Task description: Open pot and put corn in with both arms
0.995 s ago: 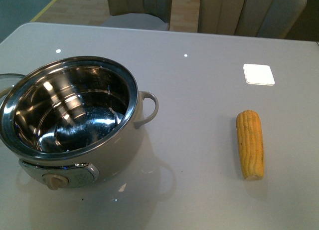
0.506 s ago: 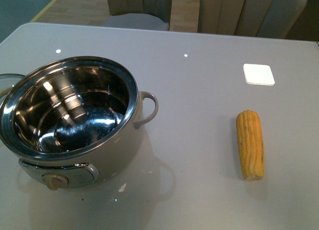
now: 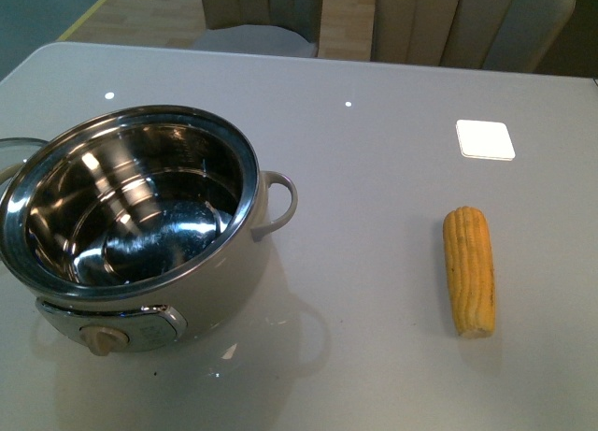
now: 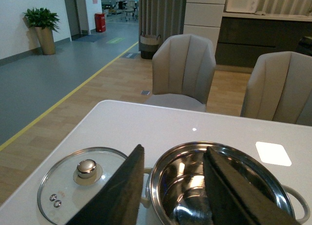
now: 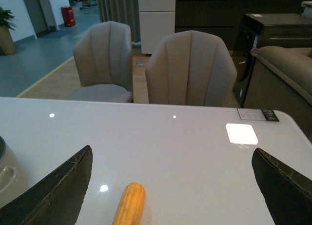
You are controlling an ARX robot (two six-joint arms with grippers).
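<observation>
The pot (image 3: pixel 222 280) stands uncovered on the bench (image 3: pixel 374 150), its glass lid (image 4: pixel 63 195) lying flat beside it. The corn (image 3: pixel 469 270) lies well apart to its right. The left fingers (image 4: pixel 124 191) are spread empty over the pot; the right fingers (image 5: pixel 58 191) gape wide over the corn.

Presumably the lid (image 3: pixel 11 150), mostly cropped.
</observation>
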